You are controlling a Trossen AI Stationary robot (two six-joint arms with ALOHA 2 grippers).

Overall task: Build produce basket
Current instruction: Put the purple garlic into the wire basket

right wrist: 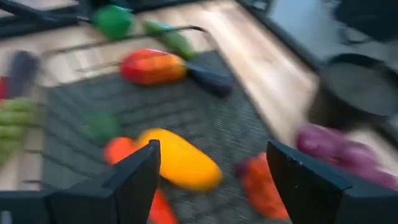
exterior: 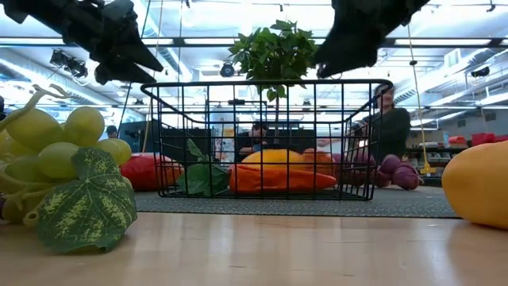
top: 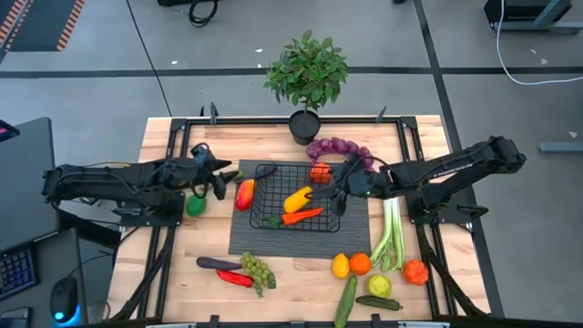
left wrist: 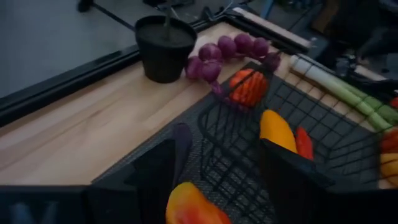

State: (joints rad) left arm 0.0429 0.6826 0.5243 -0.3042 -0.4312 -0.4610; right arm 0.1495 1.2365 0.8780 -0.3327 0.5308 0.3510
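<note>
1. From the high view you have the basket [top: 293,196] in the middle of the table [top: 155,282], sitting on a dark ribbed mat [top: 239,239]. Inside it lie a yellow pepper [top: 298,198], a carrot [top: 302,216] and an orange-red fruit [top: 320,172] in the basket's far right corner. The right gripper [top: 339,189] hangs over the basket's right edge; the left gripper [top: 217,180] waits just off its left edge, above a red-and-yellow fruit [top: 244,194] lying on the mat beside the basket.

2. Same view, what is left: purple grapes [top: 339,148] by the far edge next to the potted plant [top: 306,80], a leek [top: 392,232] on the right, and along the near edge green grapes [top: 258,270], an eggplant [top: 219,263], a lemon [top: 341,265], oranges and cucumbers. Judge the job well under halfway.

3. In the low view you see the basket side-on with the pepper and carrot resting on its floor, both arms dark above its rim.

4. The left wrist view shows that gripper's fingers [left wrist: 155,177] spread apart, nothing between them, the basket wall straight ahead.

5. The right wrist view shows its fingers [right wrist: 134,177] spread wide and holding nothing, with the yellow pepper on the basket floor below.
</note>
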